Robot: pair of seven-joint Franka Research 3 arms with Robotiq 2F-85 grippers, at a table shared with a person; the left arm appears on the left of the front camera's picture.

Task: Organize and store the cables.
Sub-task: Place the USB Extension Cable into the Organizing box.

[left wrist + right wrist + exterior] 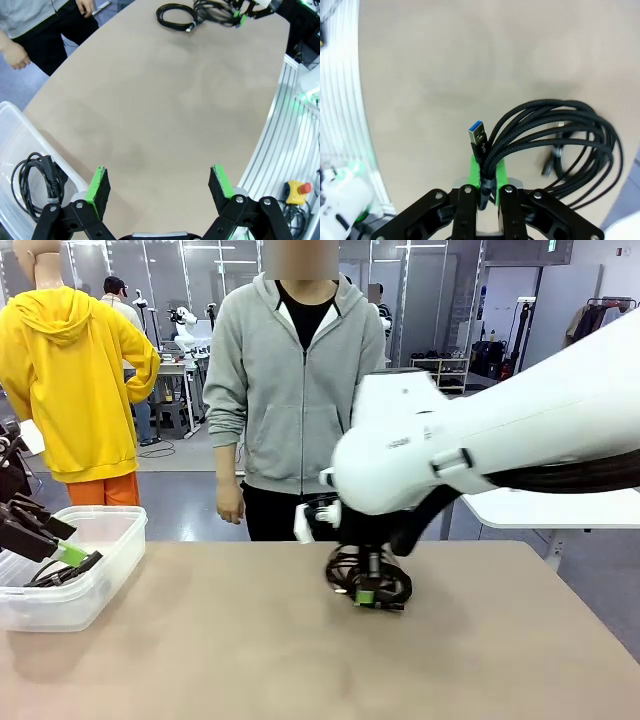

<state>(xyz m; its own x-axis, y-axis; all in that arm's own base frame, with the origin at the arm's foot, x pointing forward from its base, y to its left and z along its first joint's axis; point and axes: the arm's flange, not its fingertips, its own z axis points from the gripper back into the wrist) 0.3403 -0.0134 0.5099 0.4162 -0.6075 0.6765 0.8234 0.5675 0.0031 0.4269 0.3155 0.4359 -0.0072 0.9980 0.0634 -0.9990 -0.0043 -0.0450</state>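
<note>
Three black cables are in sight. The right gripper (487,172) has its green pads pressed tight on one of them, a braided cable (550,120), pinching the bunched strands just below a blue-tongued USB plug (477,134) that stands up between the jaws. The rest of that coil fans out to one side. In the front view this gripper (366,596) is low over the table (250,640), near the middle of the far side, and whether the coil is clear of the surface cannot be told.

A second cable (160,15) lies as a flat ring on the tabletop just beside the gripped one (212,10).

A third cable (45,172) rests inside the one clear plastic bin (100,540) at the table's left end. The left gripper (160,190) hangs above the bin's edge, its two fingers spread wide with nothing between them.

One person in a grey hooded top (300,370) stands at the far edge, both hands down, one hand (15,55) loosely curled
</note>
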